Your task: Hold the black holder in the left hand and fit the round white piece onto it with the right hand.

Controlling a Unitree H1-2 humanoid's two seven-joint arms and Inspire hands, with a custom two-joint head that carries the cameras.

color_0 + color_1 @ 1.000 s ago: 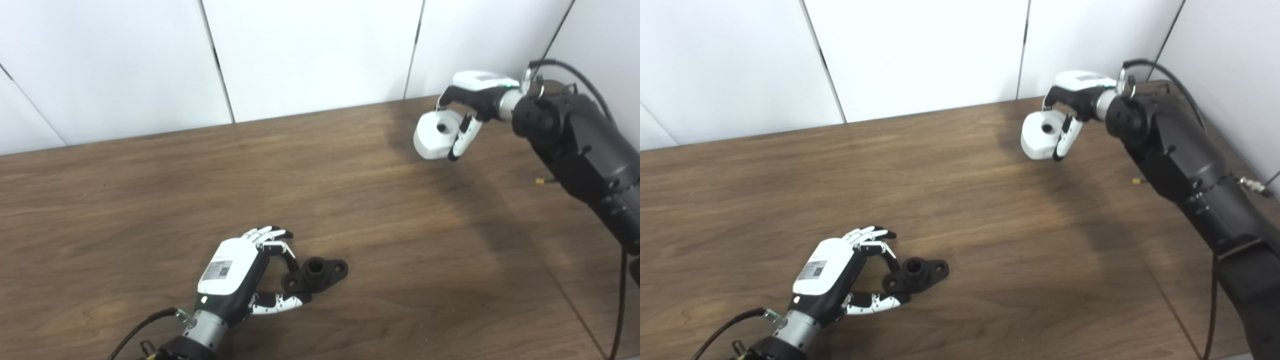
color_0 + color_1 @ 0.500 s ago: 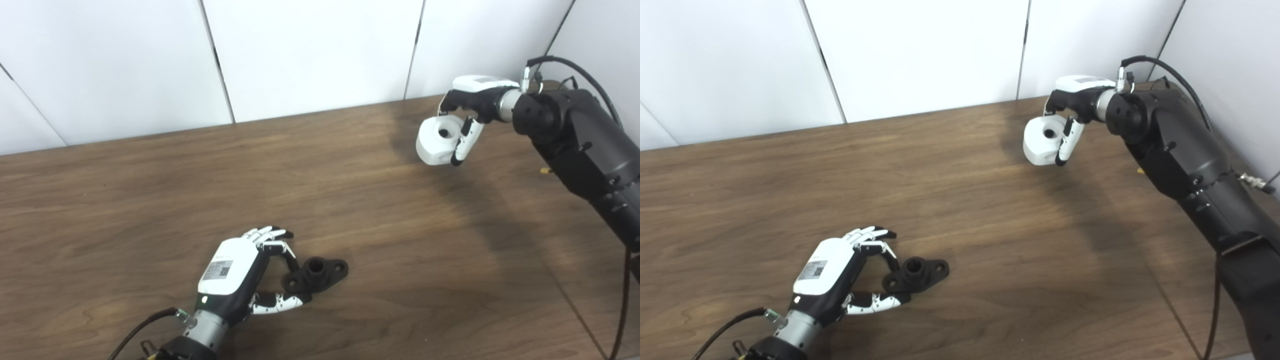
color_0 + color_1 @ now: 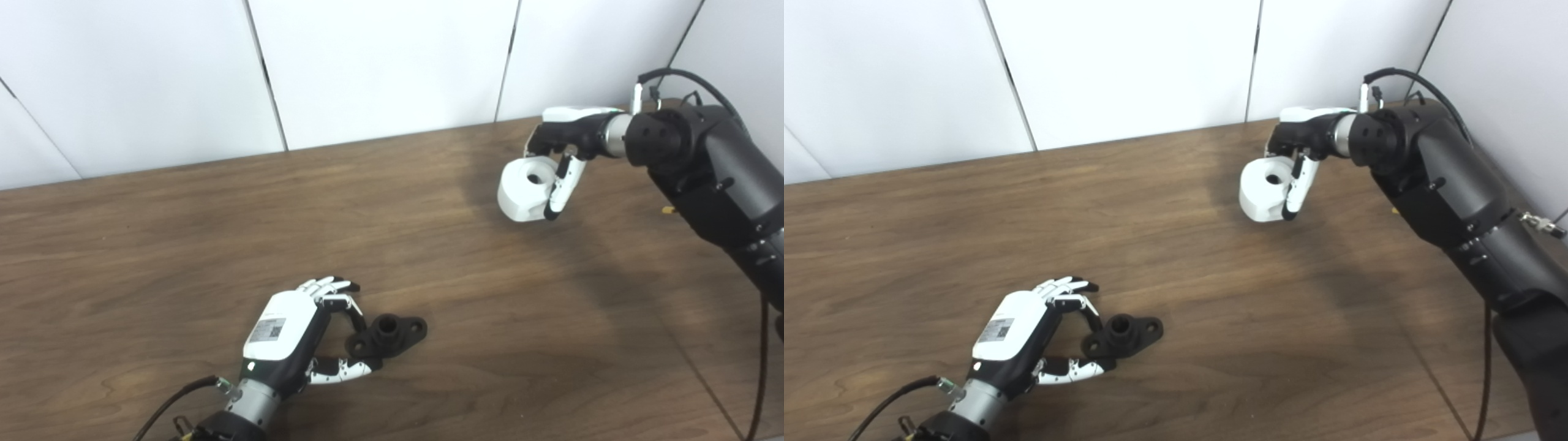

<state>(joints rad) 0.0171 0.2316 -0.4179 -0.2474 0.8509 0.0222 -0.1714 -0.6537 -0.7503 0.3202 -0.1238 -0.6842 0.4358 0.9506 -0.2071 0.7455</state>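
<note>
The black holder [image 3: 387,334], a flanged piece with a short central post, lies on the wooden table near the front. My left hand [image 3: 288,334] rests beside it, with fingers and thumb closed around its left flange. My right hand [image 3: 566,131] is raised over the far right of the table. It is shut on the round white piece [image 3: 523,190], a thick ring whose centre hole faces up and toward the camera. The white piece is well apart from the holder, up and to the right. Both also show in the right eye view: holder [image 3: 1123,334], white piece [image 3: 1265,193].
The brown wooden table [image 3: 184,233] runs back to white wall panels [image 3: 380,67]. My black right forearm [image 3: 716,177] with its cable crosses the table's right side. A small brass-coloured bit [image 3: 667,210] lies near the right edge.
My right hand has moved left and down a little with the white piece, turning it slightly. My left hand and the black holder have not moved.
</note>
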